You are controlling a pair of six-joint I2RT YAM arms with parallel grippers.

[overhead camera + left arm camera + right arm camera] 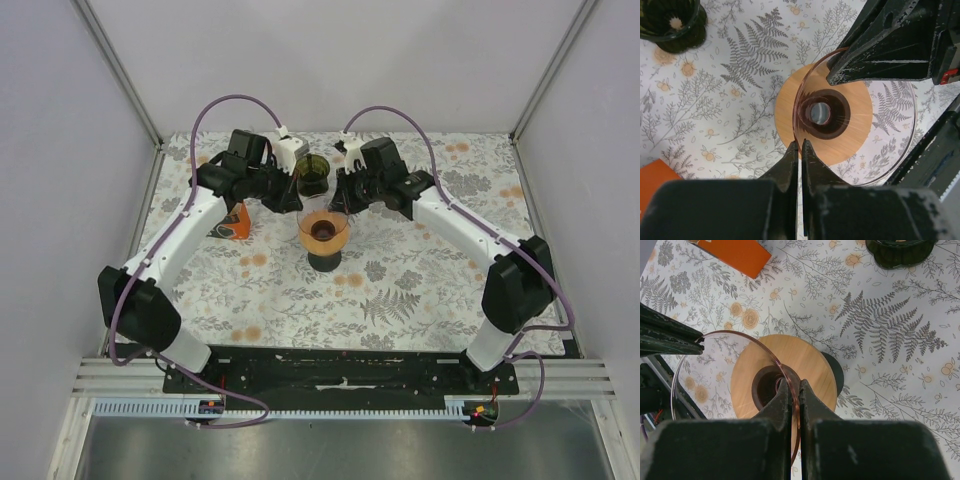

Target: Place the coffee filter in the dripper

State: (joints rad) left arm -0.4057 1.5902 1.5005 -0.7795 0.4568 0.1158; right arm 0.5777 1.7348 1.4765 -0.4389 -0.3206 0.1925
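Counter (400, 290): covered in white cloth printed with grey ferns and orange flowers.

Item 1, centre: clear pink-tinted glass cone dripper (324, 232), upright on the counter, seated in a round pale wooden collar (790, 105) over a dark base. Interior shows the dark hole at the bottom.

Item 2, left of the dripper, apart from it: orange box (234, 222).

Item 3: left tool (800, 145), clenched on the dripper's rim, left side.

Item 4: right tool (795, 385), clenched on the same rim, opposite side.

Item 5, behind the dripper: dark green ribbed vessel (313, 173), upright, untouched.
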